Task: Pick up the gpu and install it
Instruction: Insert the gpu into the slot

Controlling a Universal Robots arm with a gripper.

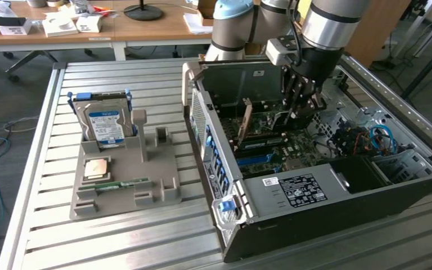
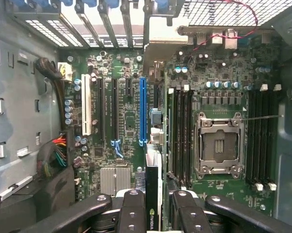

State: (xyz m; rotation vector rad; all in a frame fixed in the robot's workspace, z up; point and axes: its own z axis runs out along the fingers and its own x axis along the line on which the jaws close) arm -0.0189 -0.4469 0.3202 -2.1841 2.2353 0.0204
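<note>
The gripper [image 2: 155, 200] clamps the gpu [image 2: 154, 170] edge-on over the motherboard [image 2: 126, 121] — just beside the long blue slot [image 2: 143, 111].

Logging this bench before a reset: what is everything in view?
computer case: one, black, open, on the table
motherboard: one, green, inside the case
gpu: one, black, held edge-on over the motherboard
tray: one, grey, on the exterior view's left of the case
hard drive: one, blue-white label, upright in the tray
memory stick: one, green, lying in the tray
table: one, silver, slatted
gripper: one, black, inside the case, shut on the gpu
arm: one, grey, reaching down into the case
</note>
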